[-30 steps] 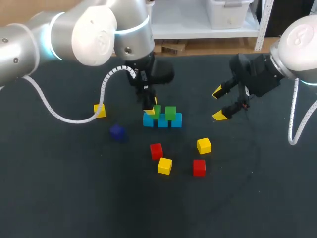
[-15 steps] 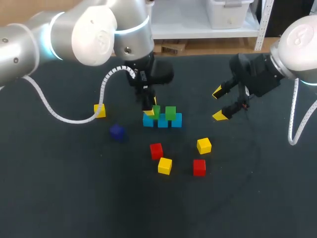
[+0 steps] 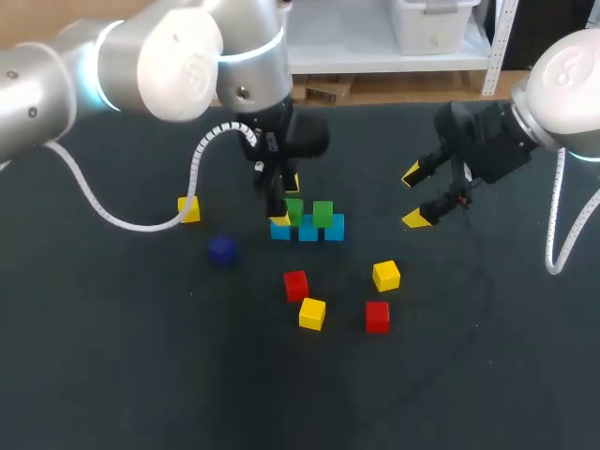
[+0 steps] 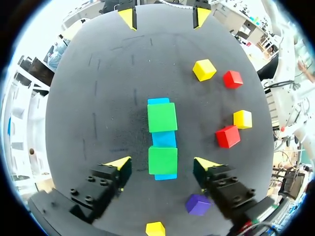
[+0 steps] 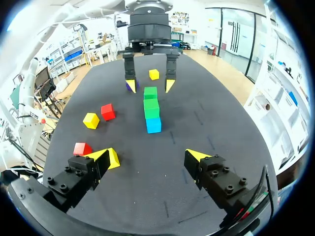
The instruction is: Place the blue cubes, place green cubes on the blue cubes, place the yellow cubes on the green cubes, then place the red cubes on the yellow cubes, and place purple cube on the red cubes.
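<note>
Lined up mid-table: blue cubes [image 4: 164, 139], with two green cubes [image 4: 162, 117] resting on top. Hovering over the green one toward the row's left end, fingers wide on either side and touching nothing: left gripper [image 4: 162, 163]. Scattered on the table [image 3: 141, 375] nearby: two red cubes [image 3: 295, 284], three yellow cubes [image 3: 386, 275], one purple cube [image 3: 222, 248]. Hanging well apart on the right, spread wide, holding nothing: right gripper [image 3: 413, 197].
</note>
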Controlling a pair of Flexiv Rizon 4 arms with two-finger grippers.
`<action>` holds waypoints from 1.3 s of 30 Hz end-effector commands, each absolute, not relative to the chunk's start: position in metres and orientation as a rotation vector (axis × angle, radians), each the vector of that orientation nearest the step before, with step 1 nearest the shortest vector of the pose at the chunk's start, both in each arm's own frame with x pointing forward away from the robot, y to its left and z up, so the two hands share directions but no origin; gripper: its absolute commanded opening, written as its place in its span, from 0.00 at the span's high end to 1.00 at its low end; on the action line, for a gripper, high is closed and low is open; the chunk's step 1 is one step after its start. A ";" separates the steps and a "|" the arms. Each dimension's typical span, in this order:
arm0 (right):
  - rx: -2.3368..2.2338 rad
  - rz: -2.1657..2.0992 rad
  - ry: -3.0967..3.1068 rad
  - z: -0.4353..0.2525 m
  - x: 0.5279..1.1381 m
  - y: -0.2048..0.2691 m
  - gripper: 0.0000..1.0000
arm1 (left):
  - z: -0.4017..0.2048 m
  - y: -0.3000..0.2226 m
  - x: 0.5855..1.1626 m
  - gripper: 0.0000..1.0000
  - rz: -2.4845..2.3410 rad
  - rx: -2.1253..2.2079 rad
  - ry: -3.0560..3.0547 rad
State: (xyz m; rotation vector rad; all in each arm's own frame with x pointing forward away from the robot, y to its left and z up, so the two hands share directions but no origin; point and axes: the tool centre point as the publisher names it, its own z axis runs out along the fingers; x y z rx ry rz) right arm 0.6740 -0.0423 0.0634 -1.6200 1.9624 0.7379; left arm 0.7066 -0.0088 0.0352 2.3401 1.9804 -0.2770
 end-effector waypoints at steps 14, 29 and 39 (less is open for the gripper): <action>-1.619 0.741 1.959 0.063 0.674 -0.043 0.00 | 0.085 0.023 0.696 0.00 -0.307 2.318 1.820; -1.619 0.741 1.959 0.063 0.674 -0.043 0.00 | 0.092 0.065 0.692 0.00 -0.280 2.275 1.831; -1.619 0.741 1.959 0.063 0.674 -0.043 0.00 | 0.094 0.088 0.689 0.00 -0.293 2.229 1.819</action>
